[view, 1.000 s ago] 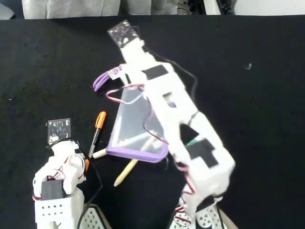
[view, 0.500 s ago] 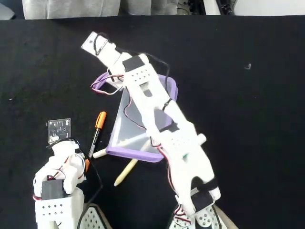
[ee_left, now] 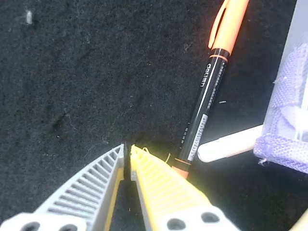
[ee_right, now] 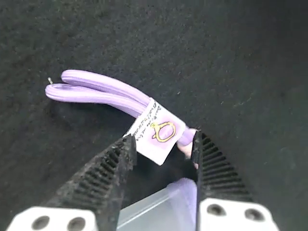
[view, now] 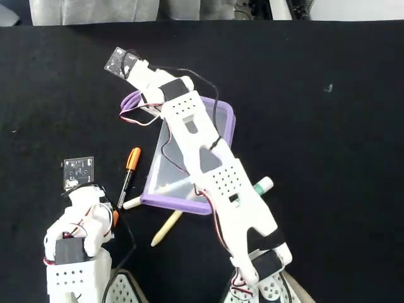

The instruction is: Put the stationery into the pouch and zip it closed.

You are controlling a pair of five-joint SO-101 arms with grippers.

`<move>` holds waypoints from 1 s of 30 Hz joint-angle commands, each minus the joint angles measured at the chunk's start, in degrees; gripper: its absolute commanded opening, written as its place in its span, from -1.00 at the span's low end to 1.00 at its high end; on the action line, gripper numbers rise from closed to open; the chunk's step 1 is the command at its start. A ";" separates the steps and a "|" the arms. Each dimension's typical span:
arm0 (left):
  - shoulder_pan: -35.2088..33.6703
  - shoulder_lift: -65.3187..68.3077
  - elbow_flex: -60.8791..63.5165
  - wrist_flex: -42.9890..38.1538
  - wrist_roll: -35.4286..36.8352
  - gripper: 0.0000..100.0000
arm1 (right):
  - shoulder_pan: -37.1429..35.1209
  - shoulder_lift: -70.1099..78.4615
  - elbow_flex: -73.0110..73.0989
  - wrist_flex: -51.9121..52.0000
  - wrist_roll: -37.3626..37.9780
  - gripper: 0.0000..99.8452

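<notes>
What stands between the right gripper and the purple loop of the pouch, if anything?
Nothing visible. The right gripper is open just over the purple loop, and the loop's end with the white tag lies in the gap between its fingers, on the black table.

We see the right arm [view: 208,170] stretched far forward, with the right gripper [ee_right: 163,144] jaws spread apart. The left arm [view: 79,237] sits folded by its base, and the left gripper [ee_left: 128,153] is pressed closed.

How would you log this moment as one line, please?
right gripper: open, astride strap of pouch | left gripper: shut, beside orange pen | orange pen: on table, outside pouch
</notes>
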 commanded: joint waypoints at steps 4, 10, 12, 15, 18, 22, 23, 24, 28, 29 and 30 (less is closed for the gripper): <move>-0.31 -0.26 1.36 0.26 -0.26 -0.94 | 2.02 1.98 -12.26 3.87 1.67 -0.60; -0.31 -0.26 1.36 0.26 -0.26 -0.94 | 2.46 4.35 -13.05 5.63 0.18 -0.60; -0.31 -0.26 1.36 0.26 -0.26 -0.94 | 2.46 5.76 -12.53 3.08 -2.37 -0.60; -0.31 -0.26 1.36 0.26 -0.26 -0.94 | 2.46 9.01 -12.79 -1.32 -4.48 -0.60; -0.31 -0.26 1.36 0.26 -0.26 -0.94 | 2.46 10.77 -13.23 -2.55 -4.48 -0.60; -0.31 -0.26 1.36 0.26 -0.26 -0.94 | 2.46 9.45 -13.23 0.97 -4.48 -0.61; -0.31 -0.26 1.36 0.26 -0.26 -0.94 | 2.46 9.10 -13.23 2.29 -4.48 -0.61; -0.31 -0.26 1.36 0.26 -0.26 -0.94 | 2.37 8.75 -13.23 3.43 -4.31 -0.62; -0.31 -0.26 1.36 0.26 -0.26 -0.94 | 2.11 7.43 -12.88 8.26 0.62 -0.81; -0.31 -0.26 1.36 0.26 -0.26 -0.94 | 2.11 7.34 -12.88 9.14 1.41 -0.86; -0.31 -0.26 1.36 0.26 -0.26 -0.94 | 2.11 7.34 -12.88 9.67 2.02 -0.90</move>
